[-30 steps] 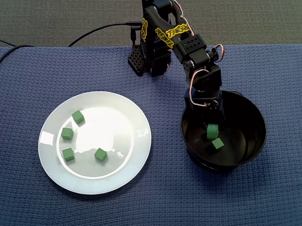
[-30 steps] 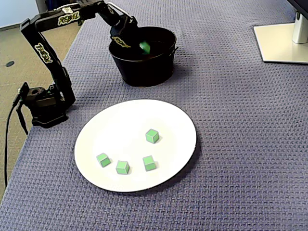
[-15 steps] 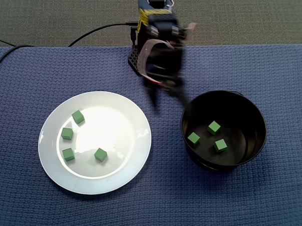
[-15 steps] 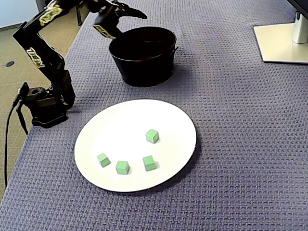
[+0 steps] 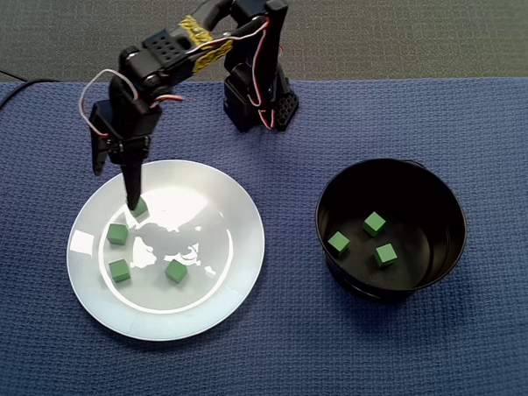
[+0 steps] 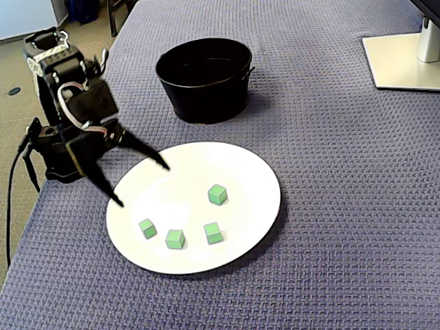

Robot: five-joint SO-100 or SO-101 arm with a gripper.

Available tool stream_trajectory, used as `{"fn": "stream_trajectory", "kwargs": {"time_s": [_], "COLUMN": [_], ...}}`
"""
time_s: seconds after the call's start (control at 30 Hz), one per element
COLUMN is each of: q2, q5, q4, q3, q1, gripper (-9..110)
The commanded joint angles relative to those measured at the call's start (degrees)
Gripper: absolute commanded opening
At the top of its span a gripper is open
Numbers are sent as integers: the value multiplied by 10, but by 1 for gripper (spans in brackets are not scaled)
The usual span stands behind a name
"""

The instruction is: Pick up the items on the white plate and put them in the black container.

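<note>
Now the tool (image 6: pixel 141 185) hangs, fingers spread wide apart, over the white plate (image 6: pixel 256 180).

In a fixed view the black container (image 6: pixel 206 96) hides its contents; the white stand (image 6: pixel 402 58) is cropped.

My end effector (image 5: pixel 115 186) over the white plate (image 5: pixel 236 252), upper left, jaws spread | one finger (image 5: pixel 132 182) tip at one of four green cubes (image 5: pixel 117 233) on plate | three more cubes (image 5: pixel 375 222) inside black container (image 5: pixel 447 209) | blue-clothed tabletop (image 5: pixel 280 364)
</note>
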Motion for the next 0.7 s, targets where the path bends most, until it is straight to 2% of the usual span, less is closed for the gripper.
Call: {"fn": "stream_trajectory", "kwargs": {"time_s": [0.0, 0.23, 0.67], "q2": [-13, -62, -176], "q5": [-45, -84, -25], "q4": [-11, -50, -50], "q3": [13, 59, 15], "q1": [40, 65, 25], "gripper": [37, 36, 35]}}
